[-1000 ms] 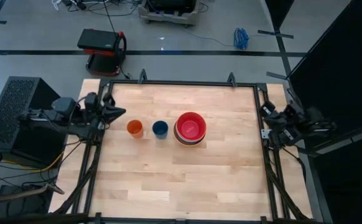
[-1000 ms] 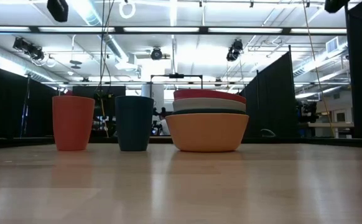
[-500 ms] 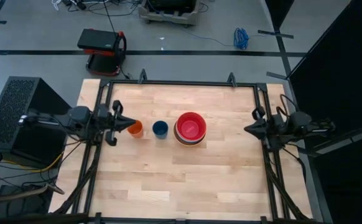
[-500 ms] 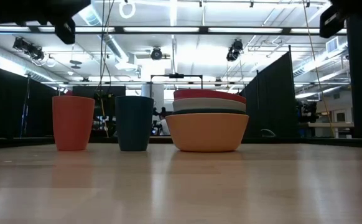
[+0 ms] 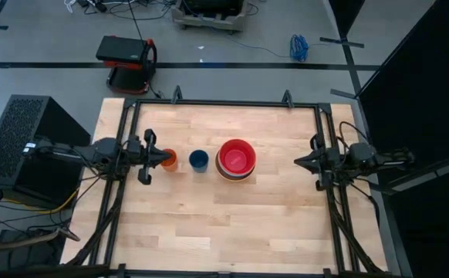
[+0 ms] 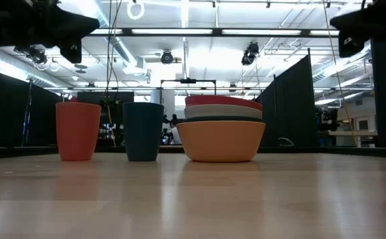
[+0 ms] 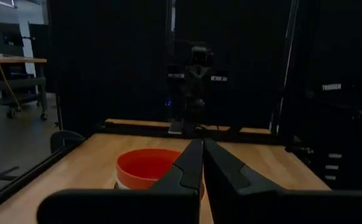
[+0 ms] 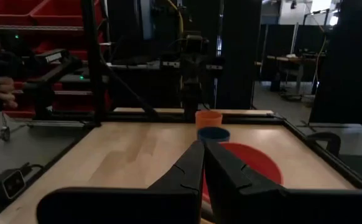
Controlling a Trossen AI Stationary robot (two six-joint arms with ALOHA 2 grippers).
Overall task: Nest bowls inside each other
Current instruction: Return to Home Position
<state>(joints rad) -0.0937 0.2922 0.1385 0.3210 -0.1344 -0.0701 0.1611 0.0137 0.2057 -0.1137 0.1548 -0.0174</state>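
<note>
"Standing at the table (image 5: 232,224), where do you place the bowls?"

"Near its middle, as one nested stack (image 5: 236,160). Level with the table, the orange bowl (image 6: 221,141) sits lowest, then the dark teal (image 6: 223,119), the white (image 6: 223,111) and the red (image 6: 223,101) rims. A blue cup (image 5: 198,160) and an orange cup (image 5: 167,159) stand in a row on the stack's left."

"And each tool?"

"The left tool (image 7: 203,149) hangs above the table's left edge, just beside the orange cup, fingers pressed together and holding nothing. The right tool (image 8: 203,149) hangs at the right edge, likewise closed and empty."

"Which relation governs the next move?"

"Both tools point inward along one line, with the stack between them. The right tool looks nearer and has bare table before it, while the left has both cups in its way. Nesting appears finished, but I judge the right arm should go on inward, toward the stack, while the left stays by the orange cup."
</note>
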